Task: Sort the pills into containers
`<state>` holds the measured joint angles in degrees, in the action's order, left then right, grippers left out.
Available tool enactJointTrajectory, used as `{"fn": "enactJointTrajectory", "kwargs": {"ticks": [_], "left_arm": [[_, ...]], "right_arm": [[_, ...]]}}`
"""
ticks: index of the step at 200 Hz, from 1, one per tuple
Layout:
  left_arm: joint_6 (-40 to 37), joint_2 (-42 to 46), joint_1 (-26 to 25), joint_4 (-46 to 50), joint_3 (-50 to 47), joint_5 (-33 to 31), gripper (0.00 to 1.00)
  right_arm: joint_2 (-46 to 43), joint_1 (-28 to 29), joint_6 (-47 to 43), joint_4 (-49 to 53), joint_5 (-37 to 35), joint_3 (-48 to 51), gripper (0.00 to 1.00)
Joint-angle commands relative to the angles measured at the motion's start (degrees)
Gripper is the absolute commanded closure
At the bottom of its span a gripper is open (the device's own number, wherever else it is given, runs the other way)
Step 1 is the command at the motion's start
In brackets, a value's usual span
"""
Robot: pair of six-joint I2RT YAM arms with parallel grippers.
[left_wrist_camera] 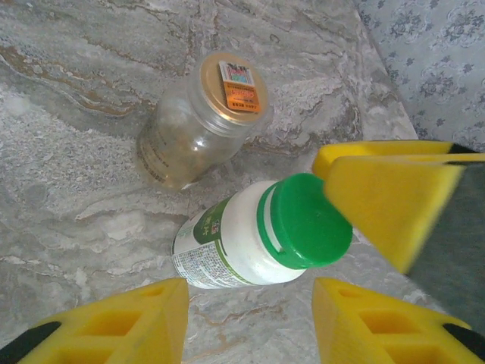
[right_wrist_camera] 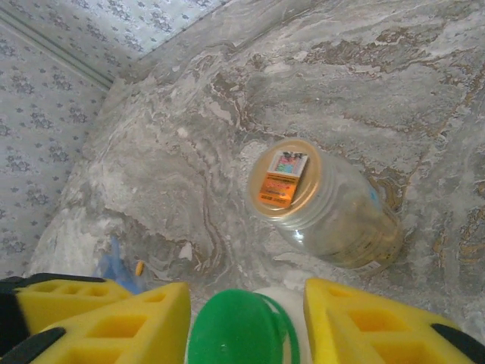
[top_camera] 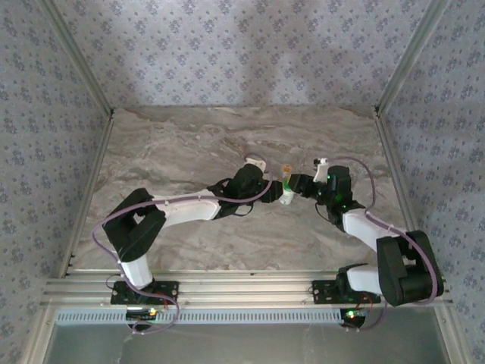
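Note:
A white pill bottle (left_wrist_camera: 227, 246) with a green cap (left_wrist_camera: 307, 220) stands on the marble table (left_wrist_camera: 68, 189). A clear jar (left_wrist_camera: 186, 140) with a gold lid (left_wrist_camera: 231, 83) and yellowish contents stands just behind it. My right gripper (right_wrist_camera: 246, 294) is open, its yellow fingers (right_wrist_camera: 356, 326) close on either side of the green cap (right_wrist_camera: 235, 330), with a thin gap on the right. My left gripper (left_wrist_camera: 250, 294) is open and holds nothing; the bottle stands just past its tips. A small orange pill (right_wrist_camera: 139, 267) lies on the table at the left.
A blue scrap (right_wrist_camera: 114, 262) lies next to the orange pill. Both arms meet at the table's middle, where the bottle (top_camera: 286, 199) and jar (top_camera: 286, 168) stand. Patterned walls and metal rails (top_camera: 91, 189) enclose the table.

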<state>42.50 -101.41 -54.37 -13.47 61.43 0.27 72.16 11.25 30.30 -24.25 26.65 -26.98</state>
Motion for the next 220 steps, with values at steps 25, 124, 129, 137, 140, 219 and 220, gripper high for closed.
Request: {"fn": "enactJointTrajectory", "kwargs": {"ticks": [25, 124, 129, 137, 140, 219, 220], "left_arm": [[0.3, -1.9, 0.7, -1.0, 4.0, 2.0, 0.53], [0.8, -9.4, 1.7, -0.3, 10.0, 5.2, 0.57], [0.8, -9.4, 1.7, -0.3, 10.2, 5.2, 0.57], [0.9, -9.7, 1.6, -0.3, 10.3, 5.2, 0.57], [1.0, -9.7, 1.7, -0.3, 10.3, 5.2, 0.57], [1.7, -10.8, 1.7, 0.1, 8.8, 5.3, 0.62], [1.8, -10.8, 1.7, 0.1, 8.8, 5.3, 0.62]], "right_arm": [[-4.7, -1.9, 1.2, 12.9, 1.6, -3.7, 0.54], [-2.9, -4.1, 0.4, 14.1, 7.0, -2.5, 0.62], [-2.6, -4.2, 0.2, 14.1, 7.1, -2.5, 0.62], [-2.2, -4.1, 0.1, 14.1, 7.1, -2.5, 0.62], [-2.1, -4.2, 0.0, 14.1, 7.1, -2.5, 0.62], [2.5, -6.1, 0.6, 12.8, 6.3, -1.1, 0.68], [2.6, -6.1, 0.6, 12.9, 6.3, -1.1, 0.68]]}}
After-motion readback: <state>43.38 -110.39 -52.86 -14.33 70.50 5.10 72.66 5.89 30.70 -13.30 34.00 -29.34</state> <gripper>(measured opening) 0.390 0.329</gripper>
